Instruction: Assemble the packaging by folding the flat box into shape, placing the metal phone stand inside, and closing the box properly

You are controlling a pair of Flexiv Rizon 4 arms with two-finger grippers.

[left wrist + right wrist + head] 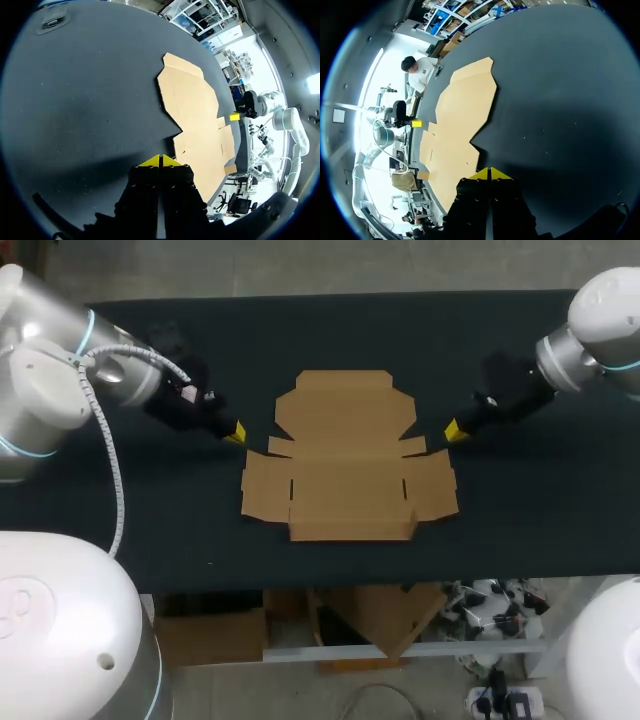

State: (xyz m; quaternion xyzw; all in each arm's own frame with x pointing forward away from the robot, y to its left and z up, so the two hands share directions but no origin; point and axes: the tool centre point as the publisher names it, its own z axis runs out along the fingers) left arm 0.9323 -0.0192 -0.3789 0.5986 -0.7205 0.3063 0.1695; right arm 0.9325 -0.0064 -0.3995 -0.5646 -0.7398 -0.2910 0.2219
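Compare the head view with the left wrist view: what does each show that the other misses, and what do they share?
Only the head view: both arms together, with the left gripper and right gripper flanking the flat box without touching it, all seen from above. Only the left wrist view: the left gripper's fingers close up, yellow tips pressed together with nothing between them. Both: the flat box lying unfolded on the black table, with the right gripper beyond it.
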